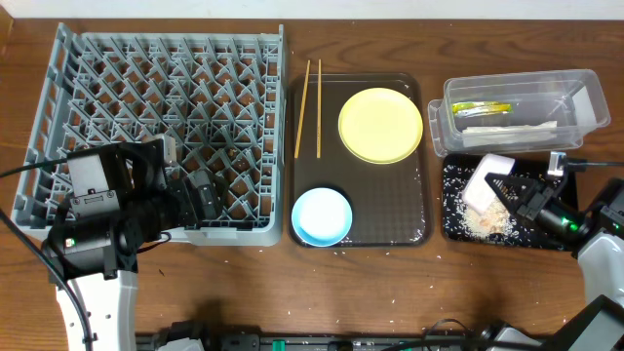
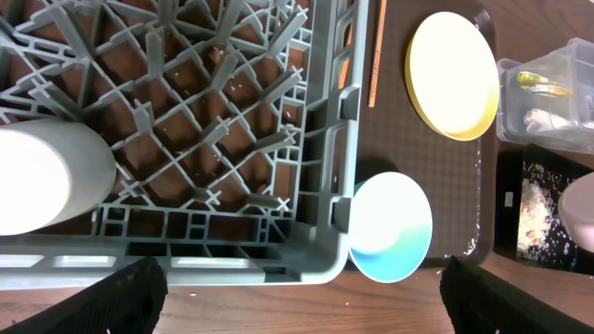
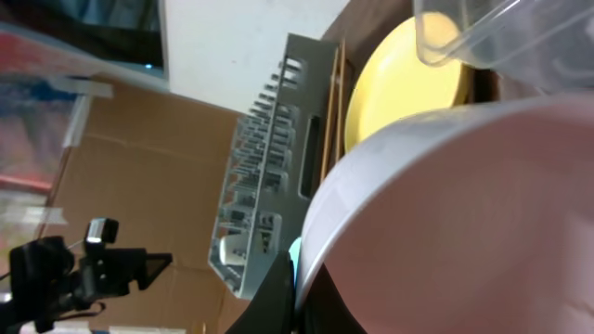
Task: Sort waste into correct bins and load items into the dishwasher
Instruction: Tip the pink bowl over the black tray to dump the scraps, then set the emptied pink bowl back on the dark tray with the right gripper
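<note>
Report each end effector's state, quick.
Left end effector: open, holding nothing.
Right end effector: closed on the white bowl.

A brown wooden tabletop (image 1: 322, 39) fills the overhead view. Four things sit directly on it. A large grey rack (image 1: 166, 117) takes the left half. Just beside it, at centre, lies a dark brown serving tray (image 1: 380, 195). At upper right stands a clear tub (image 1: 439, 122), with a black tray (image 1: 507, 244) just below it. A few pale crumbs (image 1: 390, 295) dot the bare wood along the lower edge.
</note>
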`<state>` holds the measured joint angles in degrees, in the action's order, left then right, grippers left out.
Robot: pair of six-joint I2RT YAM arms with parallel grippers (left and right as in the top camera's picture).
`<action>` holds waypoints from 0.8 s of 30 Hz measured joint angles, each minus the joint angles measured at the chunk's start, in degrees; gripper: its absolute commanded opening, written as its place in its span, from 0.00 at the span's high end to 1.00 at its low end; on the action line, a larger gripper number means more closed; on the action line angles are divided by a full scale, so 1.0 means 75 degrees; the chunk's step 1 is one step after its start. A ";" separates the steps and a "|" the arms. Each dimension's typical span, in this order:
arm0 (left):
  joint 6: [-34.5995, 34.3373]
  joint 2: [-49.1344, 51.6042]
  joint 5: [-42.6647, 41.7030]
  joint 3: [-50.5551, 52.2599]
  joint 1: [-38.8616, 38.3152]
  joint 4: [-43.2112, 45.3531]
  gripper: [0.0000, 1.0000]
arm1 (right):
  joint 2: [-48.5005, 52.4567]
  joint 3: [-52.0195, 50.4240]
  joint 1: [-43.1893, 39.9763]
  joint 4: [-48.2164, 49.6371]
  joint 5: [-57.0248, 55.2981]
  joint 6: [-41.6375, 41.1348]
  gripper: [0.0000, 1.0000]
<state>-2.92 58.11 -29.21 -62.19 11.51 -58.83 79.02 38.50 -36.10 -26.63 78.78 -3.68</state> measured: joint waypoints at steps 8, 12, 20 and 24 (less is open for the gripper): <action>0.0000 0.0000 0.0000 0.0000 0.0000 -0.0017 0.05 | -0.0003 0.0003 0.0015 -0.0117 -0.0067 0.0052 0.99; 0.0000 0.0000 -0.0085 0.0000 0.0000 -0.0009 0.07 | -0.0076 0.0003 0.0361 -0.0574 -0.0501 0.0152 0.99; 0.0000 0.0000 -0.0128 0.0000 -0.0656 0.0338 0.10 | -0.1489 0.0052 0.3818 -0.1300 -0.3034 0.0166 0.99; -0.0012 0.0000 0.0154 0.0000 -0.1448 0.0344 0.10 | -0.1635 0.0061 0.6271 -0.1239 -0.5887 -0.0329 0.99</action>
<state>-3.01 58.11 -28.05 -62.19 0.64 -56.25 66.76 38.96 10.94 -35.92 34.63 -6.15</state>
